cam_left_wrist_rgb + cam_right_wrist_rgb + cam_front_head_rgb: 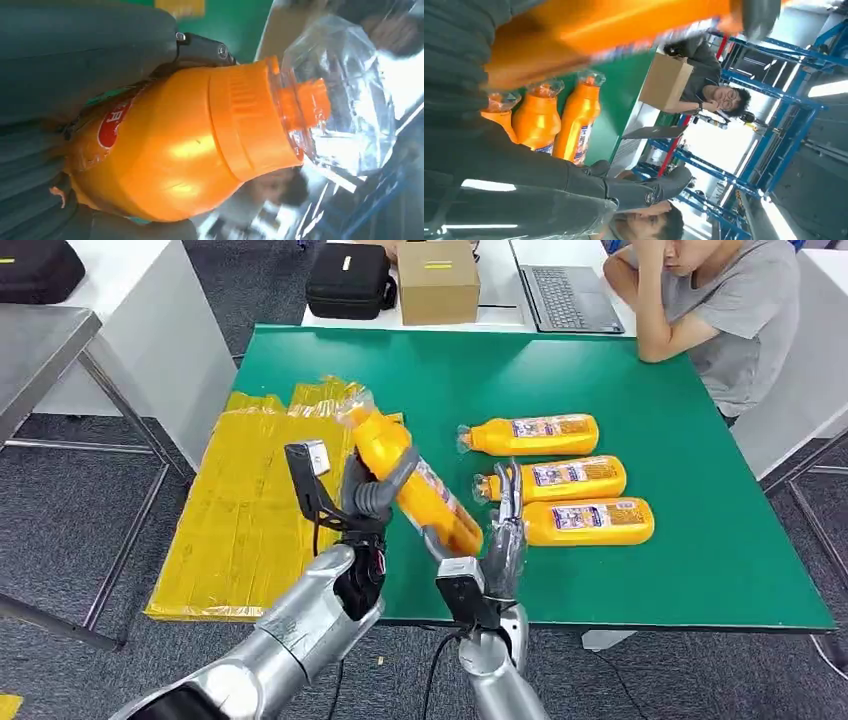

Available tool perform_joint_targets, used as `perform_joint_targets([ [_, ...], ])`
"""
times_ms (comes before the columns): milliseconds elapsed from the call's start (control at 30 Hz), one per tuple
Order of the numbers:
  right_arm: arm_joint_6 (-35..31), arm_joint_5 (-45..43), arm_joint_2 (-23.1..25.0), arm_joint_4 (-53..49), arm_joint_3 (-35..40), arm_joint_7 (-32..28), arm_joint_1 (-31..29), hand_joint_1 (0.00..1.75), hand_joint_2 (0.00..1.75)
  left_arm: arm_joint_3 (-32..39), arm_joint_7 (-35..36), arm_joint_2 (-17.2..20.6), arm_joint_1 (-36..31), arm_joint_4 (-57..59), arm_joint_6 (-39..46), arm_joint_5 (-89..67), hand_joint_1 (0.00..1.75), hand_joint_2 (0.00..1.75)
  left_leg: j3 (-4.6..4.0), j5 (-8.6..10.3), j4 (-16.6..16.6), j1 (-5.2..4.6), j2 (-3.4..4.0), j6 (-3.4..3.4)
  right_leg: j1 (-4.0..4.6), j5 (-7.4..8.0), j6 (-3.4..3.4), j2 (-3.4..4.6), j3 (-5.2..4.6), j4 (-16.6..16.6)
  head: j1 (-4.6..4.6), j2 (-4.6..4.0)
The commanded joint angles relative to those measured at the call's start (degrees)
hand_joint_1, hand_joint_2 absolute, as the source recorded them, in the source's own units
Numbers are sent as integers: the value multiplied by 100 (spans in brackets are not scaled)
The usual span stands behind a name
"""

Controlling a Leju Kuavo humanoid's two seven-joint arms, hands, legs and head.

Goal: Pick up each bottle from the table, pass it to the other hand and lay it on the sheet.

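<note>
Head view, held bottle: an orange bottle [415, 483] is seen tilted above the green surface [620, 370], cap end towards the yellow sheet [250, 510]
Head view, left hand: the left hand [368, 495] is wrapped around the upper part of the held bottle
Head view, right hand: the right hand [503, 540] is raised just beside the base of the held bottle, fingers extended upward; contact with the bottle cannot be told
Head view, remaining bottles: three orange bottles [560, 480] are laid on their sides in a row on the surface, caps towards the sheet
Head view, surroundings: a cardboard box [438, 280], a black case [348, 280] and a laptop [570, 298] are noted on the far white desk; a seated person [720, 310] is at the far corner
Left wrist view: the held bottle's neck and orange cap [305, 105] are seen under clear wrap, with the grey hand closed on the body
Right wrist view: the held bottle [589, 30] is blurred above the fingers [644, 187], which are spread with nothing between them; three bottles lie on the surface beyond
</note>
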Motion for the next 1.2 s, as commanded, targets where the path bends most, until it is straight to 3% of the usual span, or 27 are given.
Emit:
perform_joint_targets([
  [33,-2,-107,-255,-161,234,0,11,0,175,353,-26,292,-382,438,74,-32,175,175,29,-12,-1,5,12,-12,6,-9,-11,8,26,-1,0,0],
  [200,-2,-440,-316,-136,338,0,34,0,175,597,24,312,-314,501,71,-99,175,175,30,-14,0,5,14,-12,6,-11,-11,10,27,-1,0,0],
  [400,-2,-704,-383,-342,435,0,116,0,175,1229,68,628,-507,842,169,-27,175,175,39,-18,1,8,24,-18,8,-12,-16,19,33,2,0,0],
  [700,-2,-803,-387,-341,484,0,139,0,175,1365,-322,888,-546,890,642,-326,175,175,36,-14,1,10,22,-20,9,-13,-13,18,29,6,-2,0],
  [933,-2,-1158,-452,-235,605,0,129,0,175,1748,-493,1455,-498,890,982,-644,175,175,37,-14,-1,9,33,-21,7,-10,-14,27,26,6,0,0],
  [1200,-2,-1217,-491,-313,528,0,239,0,175,1646,-668,1687,-615,1089,1395,-1309,175,175,24,-6,0,10,11,-18,8,-8,-11,7,18,6,2,-2],
])
